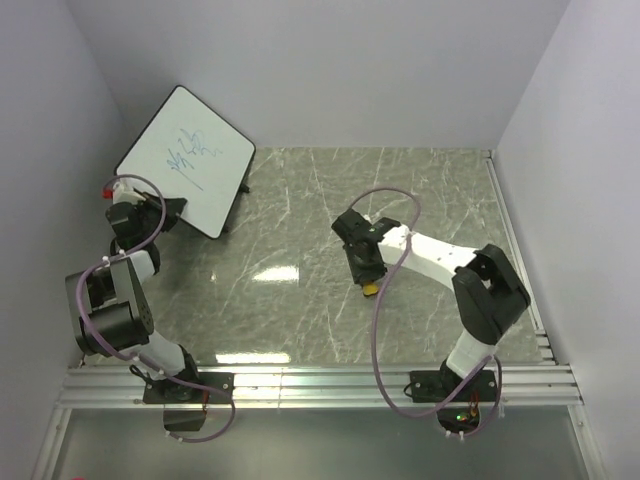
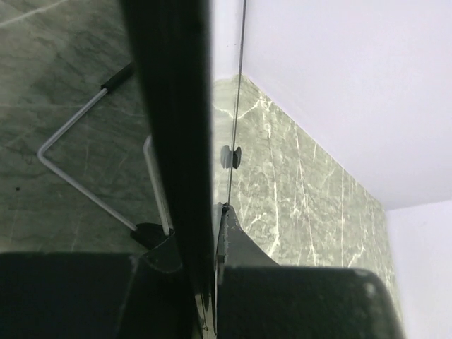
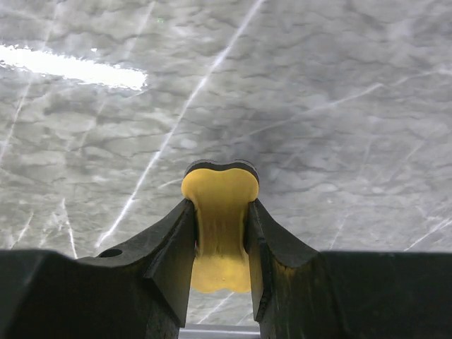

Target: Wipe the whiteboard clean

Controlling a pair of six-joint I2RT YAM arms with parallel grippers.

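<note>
The whiteboard (image 1: pixel 190 160) stands tilted at the far left, white with a black rim and blue scribbles on its face. My left gripper (image 1: pixel 160 212) is shut on its lower edge. In the left wrist view the board's black edge (image 2: pixel 173 127) runs edge-on between my fingers (image 2: pixel 236 236), with its wire stand (image 2: pixel 85 187) behind. My right gripper (image 1: pixel 368 280) hangs over the middle of the table, apart from the board. It is shut on the waist of the yellow bone-shaped eraser (image 3: pixel 220 212), which has a dark underside.
The green marble tabletop (image 1: pixel 300 300) is walled in white on the left, back and right. A metal rail (image 1: pixel 330 385) runs along the near edge by the arm bases. A purple cable (image 1: pixel 385 300) loops off the right arm.
</note>
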